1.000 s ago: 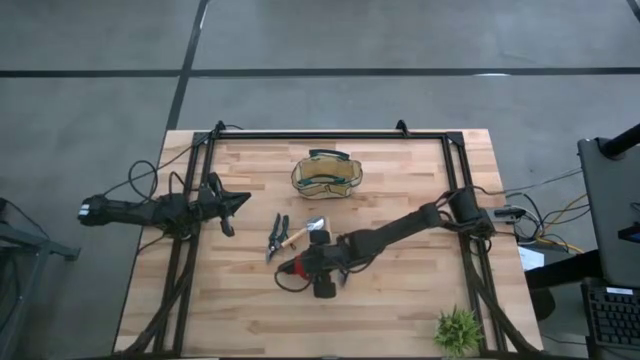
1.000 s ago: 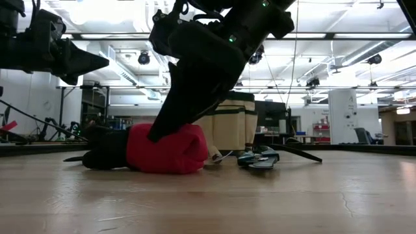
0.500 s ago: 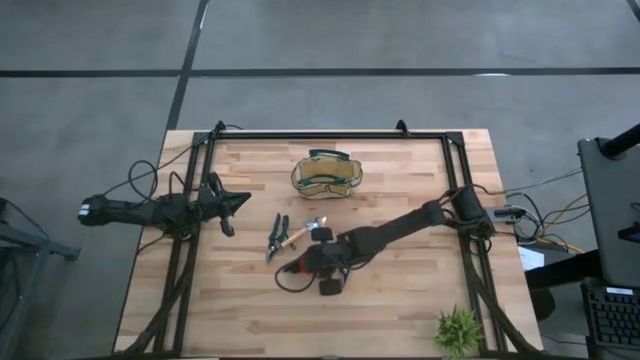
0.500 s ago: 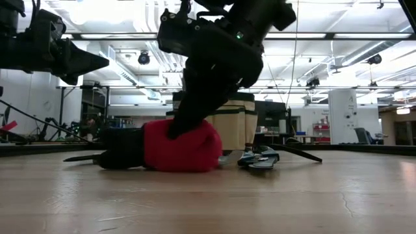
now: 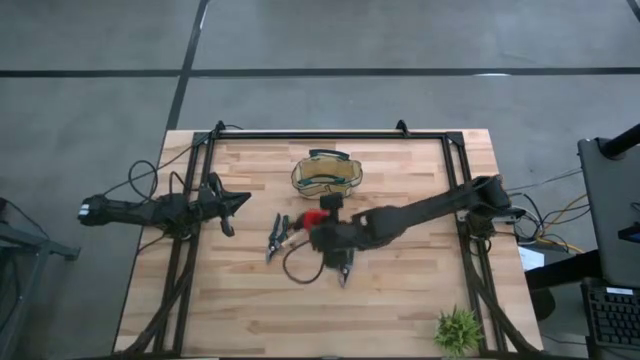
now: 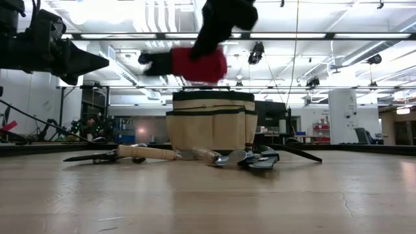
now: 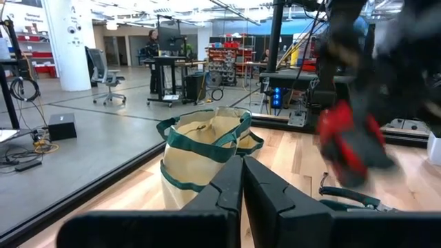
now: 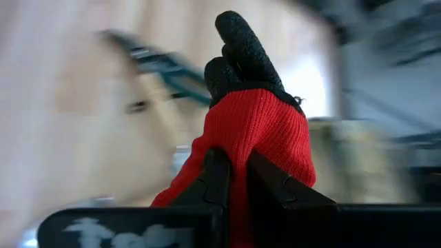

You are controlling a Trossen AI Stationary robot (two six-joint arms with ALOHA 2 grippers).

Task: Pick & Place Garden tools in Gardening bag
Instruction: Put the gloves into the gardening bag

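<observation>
The red item is a red knit glove (image 8: 258,131) with black fingers. It hangs in the air near the gardening bag (image 5: 326,176), with my right gripper (image 5: 320,226) shut on it. The tan bag with green trim stands upright on the table toward the far edge. Dark-handled shears (image 5: 275,236) and a wooden-handled trowel (image 5: 293,237) lie flat on the table just left of the gripper. The low view shows two trowels (image 6: 146,153) and shears (image 6: 260,158) in front of the bag (image 6: 209,123). My left gripper (image 5: 236,204) hovers shut at the left. My right gripper pinches the glove's red knit part (image 8: 231,162) between its two fingers, coming from above. The glove is lifted clear of the table, and its black fingers (image 6: 156,64) stick out sideways past the red part (image 6: 201,65).
A small green plant (image 5: 458,330) stands at the near right corner. A dark cord loop (image 5: 300,270) hangs from the right arm. A black frame (image 5: 330,133) runs round the table. The near half of the wooden top is bare.
My right gripper has taken hold of the red glove on the table and raised it high. It has carried the glove toward the far edge and the bag, so the glove is now clear of the table. The trowels it hid in the low view now show.
</observation>
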